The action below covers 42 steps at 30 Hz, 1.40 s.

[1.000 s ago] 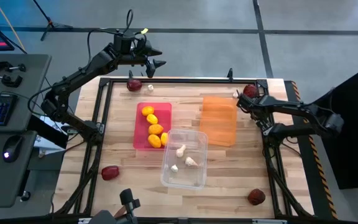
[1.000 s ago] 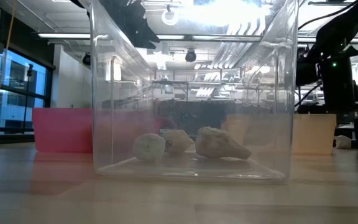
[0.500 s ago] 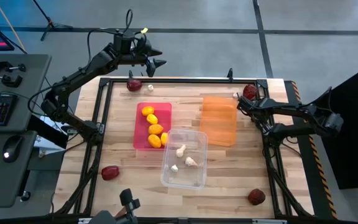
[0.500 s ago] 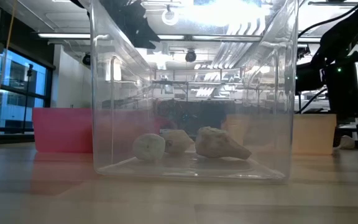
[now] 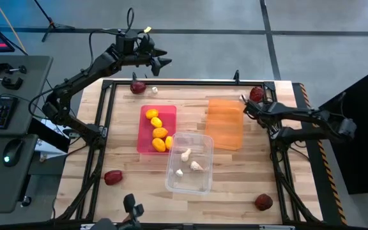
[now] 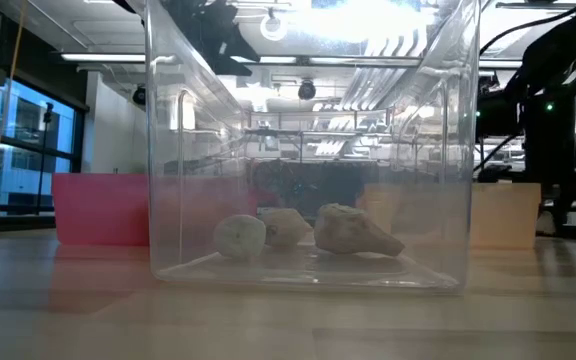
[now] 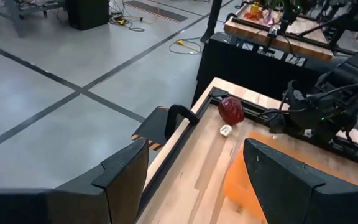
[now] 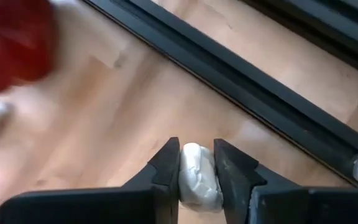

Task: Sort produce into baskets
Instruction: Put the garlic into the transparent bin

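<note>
Gripping a small whitish garlic-like bulb (image 8: 197, 173) beside the orange rectangular plastic bin (image 5: 225, 123), right hand (image 5: 245, 104) must carry it past that bin to the clear see-through bin (image 5: 190, 162); left hand (image 5: 165, 62), fingers apart, waits beyond the desk (image 5: 235, 179) edge.

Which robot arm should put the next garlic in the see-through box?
The right arm, probably. Its right gripper is already clamped on a small whitish garlic bulb, while the left gripper hovers open beyond the table's far edge.

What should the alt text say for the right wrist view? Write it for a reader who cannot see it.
Close-up of the right gripper, jaws closed on a small whitish garlic bulb just above the wooden table. A blurred dark red beet lies nearby, and a black frame rail runs along the table.
</note>
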Tool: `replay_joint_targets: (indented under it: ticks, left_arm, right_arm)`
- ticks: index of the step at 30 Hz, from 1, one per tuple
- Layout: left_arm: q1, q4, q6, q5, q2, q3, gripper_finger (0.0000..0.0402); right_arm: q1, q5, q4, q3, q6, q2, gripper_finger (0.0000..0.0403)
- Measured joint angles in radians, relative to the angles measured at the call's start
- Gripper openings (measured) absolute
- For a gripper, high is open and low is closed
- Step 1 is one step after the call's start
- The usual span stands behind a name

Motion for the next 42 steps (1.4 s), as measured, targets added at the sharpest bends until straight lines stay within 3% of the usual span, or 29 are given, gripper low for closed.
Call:
replay_joint_targets:
  ticks: [4, 9, 12, 15, 18, 23, 26, 32, 38, 42]
  left_arm:
    - [0.0, 0.02, -0.068, 0.032, -0.016, 0.0, 0.025]
    - [-0.001, 0.234, -0.188, 0.219, -0.05, 0.0, 0.025]
    - [-0.005, 0.369, -0.265, 0.256, -0.066, 0.001, 0.025]
    - [-0.005, 0.442, -0.338, 0.296, -0.079, 0.001, 0.025]
    - [-0.005, 0.435, -0.402, 0.35, -0.093, 0.001, 0.025]
    - [-0.051, 0.327, -0.472, 0.428, -0.104, 0.001, 0.025]
    - [-0.11, 0.243, -0.473, 0.418, -0.105, 0.001, 0.025]
    - [-0.241, 0.108, -0.369, 0.354, -0.105, 0.001, 0.025]
    - [-0.303, 0.068, -0.318, 0.34, -0.105, 0.001, 0.025]
    - [-0.31, 0.037, -0.276, 0.358, -0.119, 0.0, 0.025]
  right_arm:
    - [0.019, 0.101, -0.003, 0.032, -0.034, -0.073, 0.0064]
    - [0.035, 0.288, -0.002, 0.125, -0.229, -0.192, 0.0063]
    - [0.052, 0.376, 0.035, 0.193, -0.41, -0.256, 0.0063]
    - [0.078, 0.39, 0.177, 0.25, -0.684, -0.301, 0.0063]
    - [0.121, 0.306, 0.411, 0.286, -0.958, -0.32, 0.0063]
    - [0.225, 0.018, 0.853, 0.294, -1.245, -0.278, 0.0063]
    - [0.311, -0.115, 0.985, 0.294, -1.262, -0.198, 0.0063]
    - [0.529, -0.256, 1.169, 0.292, -1.182, 0.029, 0.0063]
    - [0.726, -0.319, 1.116, 0.396, -1.143, 0.221, 0.0063]
    - [0.79, -0.254, 0.849, 0.561, -1.128, 0.327, 0.0076]
